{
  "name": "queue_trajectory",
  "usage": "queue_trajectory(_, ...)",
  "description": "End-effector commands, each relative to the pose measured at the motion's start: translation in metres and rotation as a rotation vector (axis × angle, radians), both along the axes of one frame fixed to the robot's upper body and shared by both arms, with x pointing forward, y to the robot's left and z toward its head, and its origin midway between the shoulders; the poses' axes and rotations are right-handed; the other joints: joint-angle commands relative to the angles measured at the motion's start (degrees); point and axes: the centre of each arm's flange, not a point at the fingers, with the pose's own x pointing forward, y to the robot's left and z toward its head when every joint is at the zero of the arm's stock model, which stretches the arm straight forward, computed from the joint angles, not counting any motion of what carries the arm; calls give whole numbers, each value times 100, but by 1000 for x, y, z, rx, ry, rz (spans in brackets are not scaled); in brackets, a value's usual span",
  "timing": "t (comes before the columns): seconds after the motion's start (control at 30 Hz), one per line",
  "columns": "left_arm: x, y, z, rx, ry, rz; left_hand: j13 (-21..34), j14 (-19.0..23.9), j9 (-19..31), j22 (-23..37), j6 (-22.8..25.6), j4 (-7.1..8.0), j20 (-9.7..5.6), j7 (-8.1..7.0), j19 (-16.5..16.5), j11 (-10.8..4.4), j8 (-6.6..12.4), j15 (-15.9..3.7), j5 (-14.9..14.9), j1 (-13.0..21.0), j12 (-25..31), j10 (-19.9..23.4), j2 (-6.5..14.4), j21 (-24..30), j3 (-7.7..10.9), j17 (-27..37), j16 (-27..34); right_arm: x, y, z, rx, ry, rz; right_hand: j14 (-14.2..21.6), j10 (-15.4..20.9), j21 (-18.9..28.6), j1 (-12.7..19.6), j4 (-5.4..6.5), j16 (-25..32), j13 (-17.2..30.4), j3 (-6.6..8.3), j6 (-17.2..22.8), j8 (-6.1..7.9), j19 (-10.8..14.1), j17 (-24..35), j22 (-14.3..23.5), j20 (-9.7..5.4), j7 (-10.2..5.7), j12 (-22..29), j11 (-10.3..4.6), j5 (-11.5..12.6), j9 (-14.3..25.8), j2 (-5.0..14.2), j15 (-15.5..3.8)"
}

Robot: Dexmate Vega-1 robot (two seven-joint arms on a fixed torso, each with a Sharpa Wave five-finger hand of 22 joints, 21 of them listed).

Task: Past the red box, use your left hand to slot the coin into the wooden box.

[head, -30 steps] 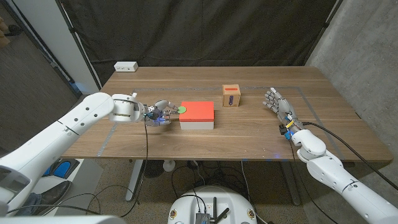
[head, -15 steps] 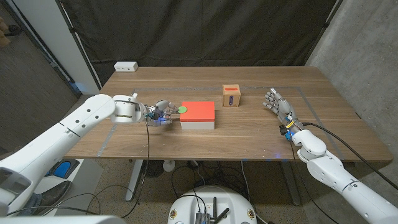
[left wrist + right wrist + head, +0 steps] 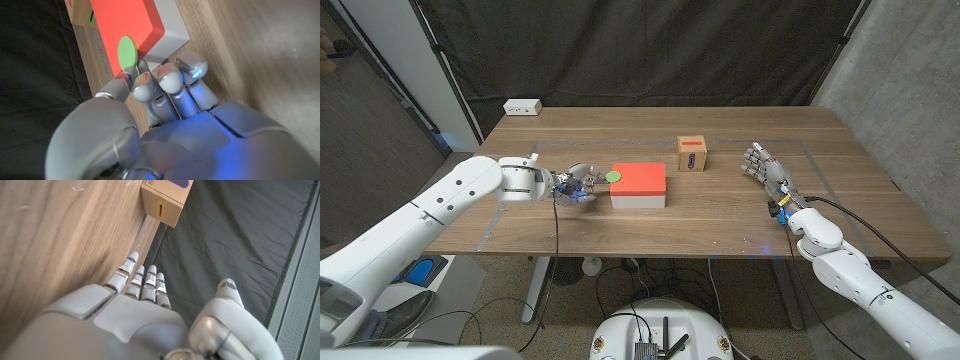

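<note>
1. Head view: robot's left hand [image 3: 575,185] sits just beside the left end of the red box [image 3: 638,184], pinching a small green coin [image 3: 613,177] at its fingertips. The coin shows as a flat round disc against the box's near corner.

2. Head view: the wooden box [image 3: 692,154] stands beyond the red box, toward the table's [image 3: 720,220] middle, well apart from the coin. It is a small tan cube with a dark mark on its front face. The right hand [image 3: 766,170] waits on the right side of the table, fingers apart, holding nothing.

3. Head view, judgement: the carry is just under way. Next, the coin likely needs lifting over or around the red box, then turning edge-on to meet the slot.

4. Left wrist view: the coin is a smooth, matt green disc gripped between thumb and fingers [image 3: 145,85]. Behind it lies the red box, with a flat orange-red lid over a pale grey base, sharp-edged and rectangular. Fingertips are rounded grey pads; one glows blue. The table is brown wood with fine grain.

5. Right wrist view: the right hand's fingers [image 3: 141,282] reach out straight and loose, thumb set apart, nothing in them. The wooden box stands ahead, showing a narrow dark slot on one pale side.
</note>
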Motion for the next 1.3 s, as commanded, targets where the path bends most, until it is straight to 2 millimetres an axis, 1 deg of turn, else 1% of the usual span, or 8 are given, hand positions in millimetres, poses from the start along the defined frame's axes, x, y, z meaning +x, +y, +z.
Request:
queue_trajectory(0.03,-2,3,-5,-12,1,-2,23,-72,-7,63,-148,39,-271,49,-68,-16,-81,-11,-17,-86,31,-46,-72,16,-84,51,-32,-2,4,1,-6,2,-4,29,36,-4,9,-36,-1,8,12,48,28,13,7,24,37,-21,15,12,-9,25,39,26)
queue_trajectory(0.13,-5,3,-6,-26,-2,12,42,-76,-29,27,-263,22,-279,87,-65,-18,-150,-9,-14,-80,45,-44,-80,-6,-92,47,-40,-2,5,1,-13,1,-6,33,44,-4,7,-36,1,9,12,57,31,14,7,24,35,-18,17,10,-10,25,39,33)
queue_trajectory(0.3,-10,5,-5,-22,14,80,-70,-100,-73,-197,-312,-19,-287,43,-43,-11,-213,-13,-24,-24,-40,-57,-114,-98,-193,-23,-106,-5,5,1,-18,3,-9,34,51,-5,5,-38,0,10,11,63,31,10,7,24,38,-21,17,6,-10,25,39,32)
queue_trajectory(0.43,-13,3,1,17,15,113,-177,-3,-91,-597,-249,-68,-292,-49,19,-4,-187,-14,-19,166,-84,32,-191,-262,-316,-56,-103,-6,5,1,-19,1,-9,33,51,-8,2,-40,-1,12,10,67,31,4,7,24,40,-28,14,9,-10,26,38,27)
queue_trajectory(0.57,-18,-5,4,11,-6,130,-236,43,-113,-782,-247,-88,-299,-99,135,-8,-178,-11,7,462,-106,30,-262,-276,-350,-79,-127,-6,5,0,-16,1,-8,30,60,-7,1,-40,-3,13,10,77,33,7,7,24,44,-32,16,-2,-10,26,38,20)
queue_trajectory(0.67,-21,-9,5,5,-21,137,-286,31,-128,-841,-252,-69,-300,-101,147,-10,-177,-5,21,584,-123,52,-265,-284,-352,-105,-172,-6,4,-1,-18,1,-5,28,71,-7,0,-41,-4,13,9,80,33,7,7,24,44,-31,19,5,-10,26,38,30)
queue_trajectory(1.03,-22,-13,4,17,-51,155,-325,96,-178,-891,-308,-4,-288,-106,137,-9,-197,-5,20,631,-98,67,-366,-287,-438,-142,-233,-7,3,-2,-11,-2,-1,41,83,-8,-6,-44,-1,16,8,92,33,2,6,24,48,-46,16,4,-10,27,38,30)
queue_trajectory(1.3,-17,-16,5,14,-70,162,-329,70,-214,-726,-300,27,-284,-85,141,-14,-190,-8,27,601,-68,60,-364,-252,-405,-144,-259,-9,0,-6,1,-1,-8,44,95,-7,-12,-46,-2,18,6,94,30,7,6,25,49,-65,16,11,-10,28,38,26)
